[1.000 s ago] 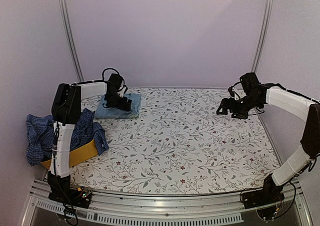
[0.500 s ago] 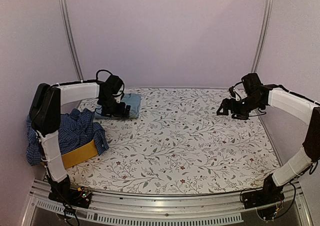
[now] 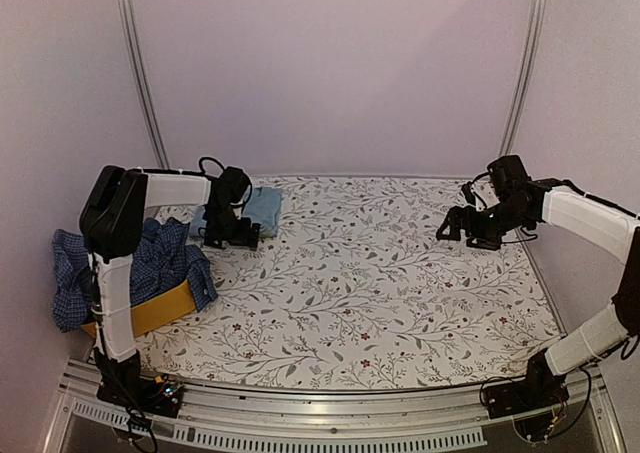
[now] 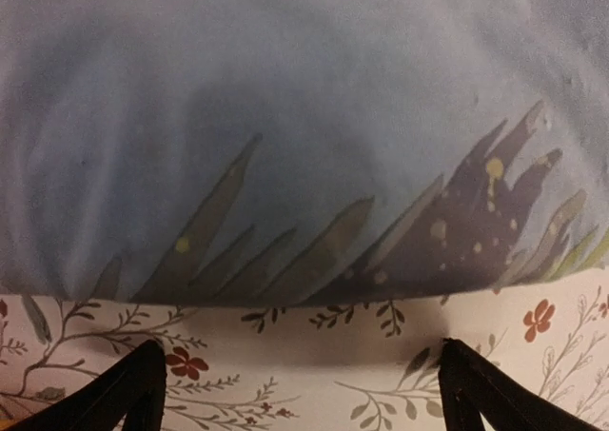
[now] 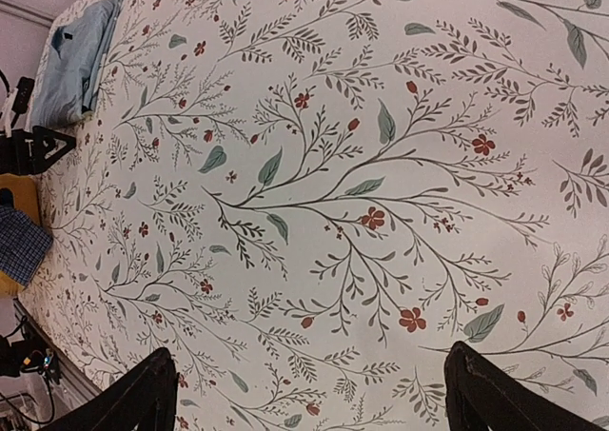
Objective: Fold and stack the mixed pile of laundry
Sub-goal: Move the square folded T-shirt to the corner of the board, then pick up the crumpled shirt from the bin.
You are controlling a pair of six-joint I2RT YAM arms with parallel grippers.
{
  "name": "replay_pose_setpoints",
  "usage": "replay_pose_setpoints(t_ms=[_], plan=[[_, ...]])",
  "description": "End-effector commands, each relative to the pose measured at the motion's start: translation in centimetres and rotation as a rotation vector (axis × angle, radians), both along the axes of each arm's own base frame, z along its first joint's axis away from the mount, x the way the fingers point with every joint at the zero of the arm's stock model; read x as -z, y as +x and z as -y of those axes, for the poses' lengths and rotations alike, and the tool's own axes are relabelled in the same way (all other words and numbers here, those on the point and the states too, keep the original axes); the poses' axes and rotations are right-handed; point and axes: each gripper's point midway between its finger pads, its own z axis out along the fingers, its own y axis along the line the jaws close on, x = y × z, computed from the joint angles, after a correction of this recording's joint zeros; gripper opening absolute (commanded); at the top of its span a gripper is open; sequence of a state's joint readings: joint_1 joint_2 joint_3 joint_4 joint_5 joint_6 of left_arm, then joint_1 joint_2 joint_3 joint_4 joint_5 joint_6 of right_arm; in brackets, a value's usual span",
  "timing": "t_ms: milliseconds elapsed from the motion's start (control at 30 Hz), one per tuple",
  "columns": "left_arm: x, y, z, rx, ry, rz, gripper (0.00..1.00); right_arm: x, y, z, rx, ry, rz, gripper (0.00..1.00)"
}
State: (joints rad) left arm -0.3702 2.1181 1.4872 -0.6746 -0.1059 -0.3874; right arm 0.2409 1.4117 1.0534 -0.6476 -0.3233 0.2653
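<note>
Step in hand: first garment done. The light blue T-shirt (image 3: pixel 262 206) lies folded at 11 o'clock on the worktop (image 3: pixel 380 293). Its folded edge with the print faces the left wrist camera.

- Left pincer (image 3: pixel 232 238): released, jaws wide, holding nothing. It sits just to the 6 o'clock side of the T-shirt, over bare floral cover.
- Right pincer (image 3: pixel 450 229): also released and holding nothing, hanging above the cover at 2 o'clock, well apart from any cloth.
- Rest of the pile: the checked shirt (image 3: pixel 72 273) and a darker blue piece are heaped on and around the yellow basket (image 3: pixel 165 308) at 8 o'clock, unfolded.

Next move (judgement): push the folded T-shirt farther back with the left pincer, then swing the left arm to 8 o'clock and take one layer only of the checked shirt, at collar or shoulder. Drag it to mid-worktop so the right arm can reach it for spreading. Risk is lifting two garments at once.

Change versus a second ago: the left pincer was over the T-shirt and has drawn back off it toward 6 o'clock. The shirt stays flat. The right arm has barely shifted.
</note>
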Motion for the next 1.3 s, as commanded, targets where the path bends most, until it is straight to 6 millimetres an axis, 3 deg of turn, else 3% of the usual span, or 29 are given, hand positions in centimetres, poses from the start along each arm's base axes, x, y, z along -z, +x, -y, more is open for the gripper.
replay_pose_setpoints(t_ms=[0, 467, 567, 633, 733, 800, 933, 1000, 1100, 1267], plan=[[3.2, 2.5, -1.5, -0.003, 0.006, -0.014, 1.00, -0.5, 0.0, 0.4, 0.025, 0.003, 0.017, 0.96], [3.1, 10.2, -3.1, 0.054, -0.019, 0.096, 1.00, -0.1, 0.8, 0.0, 0.036, 0.017, -0.008, 0.97], [0.8, 10.8, -2.6, 0.052, -0.040, 0.121, 1.00, -0.4, 1.2, -0.3, 0.027, 0.030, -0.004, 0.97], [-2.9, 10.4, -2.0, 0.054, -0.043, 0.178, 1.00, -0.7, 1.4, -0.5, 0.018, 0.035, 0.003, 0.97], [-10.3, 8.7, -0.8, 0.078, -0.034, 0.308, 1.00, -1.2, 1.7, -1.0, 0.000, 0.059, 0.027, 0.97], [-14.7, 7.0, -1.1, 0.052, -0.045, 0.362, 1.00, -1.5, 1.9, -1.4, -0.019, 0.080, 0.038, 0.98], [-21.3, 2.6, -4.8, -0.102, 0.001, 0.429, 1.00, -1.9, 2.1, -2.1, -0.045, 0.113, 0.054, 0.98], [-23.5, -0.1, -7.2, -0.197, 0.039, 0.449, 1.00, -2.3, 2.1, -2.3, -0.050, 0.128, 0.065, 0.98], [-25.0, -4.1, -10.4, -0.329, 0.048, 0.423, 1.00, -2.8, 1.9, -2.5, -0.056, 0.143, 0.080, 0.98], [-23.9, -12.4, -14.4, -0.576, 0.108, 0.283, 1.00, -2.8, 1.3, -2.7, -0.061, 0.161, 0.077, 0.99]])
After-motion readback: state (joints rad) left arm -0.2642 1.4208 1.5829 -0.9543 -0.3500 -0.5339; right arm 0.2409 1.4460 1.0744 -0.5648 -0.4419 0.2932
